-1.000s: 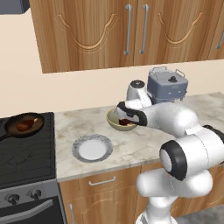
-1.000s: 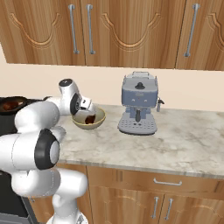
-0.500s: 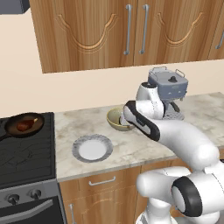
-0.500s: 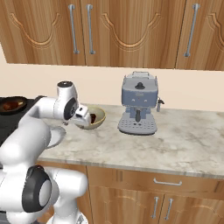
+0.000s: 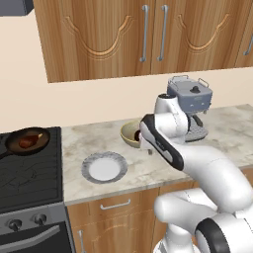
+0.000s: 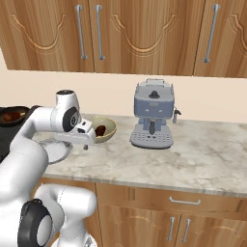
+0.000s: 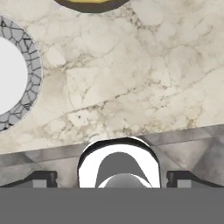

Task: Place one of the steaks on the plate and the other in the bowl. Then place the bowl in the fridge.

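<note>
The olive-tan bowl (image 6: pixel 108 126) stands on the counter with one reddish-brown steak (image 6: pixel 100 130) lying in it. In the left base view my arm partly hides the bowl (image 5: pixel 129 132). The other steak (image 5: pixel 27 142) lies in a black skillet on the stove. The white plate (image 5: pixel 104 168) with its grey rim is bare. My gripper (image 6: pixel 87 144) hangs open and holds nothing, just in front of the bowl and right of the plate. In the hand view its fingertips (image 7: pixel 41 178) stand wide apart over bare marble, with the plate (image 7: pixel 17 78) at the left and the bowl's rim (image 7: pixel 92 5) at the top.
A grey coffee machine (image 6: pixel 153 113) stands on the counter right of the bowl. The stove (image 5: pixel 29 173) with the black skillet (image 5: pixel 24 141) adjoins the counter on the left. Wooden wall cabinets (image 5: pixel 143 34) hang above. Marble counter (image 6: pixel 202 154) stretches to the right.
My gripper has pulled back from the bowl toward the counter's front and points down at the marble. The steak stays in the bowl.
</note>
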